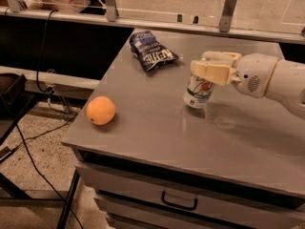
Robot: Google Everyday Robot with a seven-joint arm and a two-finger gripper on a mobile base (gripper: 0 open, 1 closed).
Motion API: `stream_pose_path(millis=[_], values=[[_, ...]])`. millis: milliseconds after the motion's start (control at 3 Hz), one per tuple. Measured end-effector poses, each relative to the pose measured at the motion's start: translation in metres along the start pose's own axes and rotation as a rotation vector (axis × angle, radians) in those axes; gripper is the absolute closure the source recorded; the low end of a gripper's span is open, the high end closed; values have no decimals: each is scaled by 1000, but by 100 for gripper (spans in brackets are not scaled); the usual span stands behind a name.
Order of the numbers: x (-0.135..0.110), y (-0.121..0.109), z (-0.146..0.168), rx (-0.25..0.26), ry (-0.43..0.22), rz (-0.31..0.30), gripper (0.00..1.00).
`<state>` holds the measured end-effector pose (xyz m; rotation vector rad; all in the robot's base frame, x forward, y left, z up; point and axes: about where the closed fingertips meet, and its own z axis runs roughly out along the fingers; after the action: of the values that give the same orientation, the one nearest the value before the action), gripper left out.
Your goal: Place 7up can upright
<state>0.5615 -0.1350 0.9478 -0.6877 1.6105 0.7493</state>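
Note:
The 7up can [197, 93], silver-white with green bands and a red dot, is upright and slightly tilted at the middle right of the grey table [157, 132]. Its base is at or just above the tabletop. My gripper [204, 66] reaches in from the right, and its cream fingers [212, 73] are closed around the can's top, which they hide. The white arm [267, 78] extends off the right edge.
An orange [100, 110] lies near the table's front left edge. A dark blue chip bag [151, 56] lies at the back, left of the can. A drawer handle [178, 203] is below the tabletop. A glass barrier [167, 4] runs behind. Cables [33, 166] trail on the floor at left.

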Motion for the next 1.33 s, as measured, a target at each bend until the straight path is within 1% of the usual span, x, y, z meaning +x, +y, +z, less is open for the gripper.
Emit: stream_pose_path(millis=[333, 667, 1000, 1333], values=[[4, 17, 6, 68, -24, -171, 100], [7, 31, 9, 139, 20, -300, 86], [2, 38, 10, 153, 105, -344, 62], [17, 28, 8, 106, 171, -228, 31]])
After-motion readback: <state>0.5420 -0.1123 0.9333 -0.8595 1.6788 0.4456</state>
